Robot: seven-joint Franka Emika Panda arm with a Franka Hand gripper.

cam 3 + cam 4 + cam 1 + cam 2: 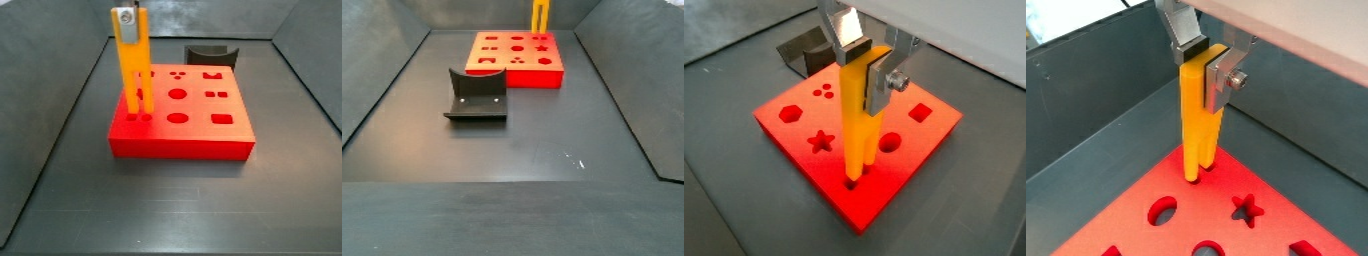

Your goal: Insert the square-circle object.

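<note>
The square-circle object (857,125) is a long orange-yellow bar standing upright, and it shows in both wrist views (1196,115). My gripper (866,70) is shut on its upper end, with silver fingers on either side (1208,62). Its forked lower end hovers just above the top face of the red block (918,140) at a corner. In a side view the bar (132,70) hangs just above the block's (187,130) near-left corner under the gripper (124,17). In a side view from afar the bar (540,15) rises at the block's (516,60) far edge.
The red block has several shaped holes: star (820,141), circle (890,143), squares and dots. The dark fixture (476,95) stands on the grey floor beside the block, and also shows in a side view (211,55) and a wrist view (804,50). Sloping grey bin walls (1093,110) surround the floor.
</note>
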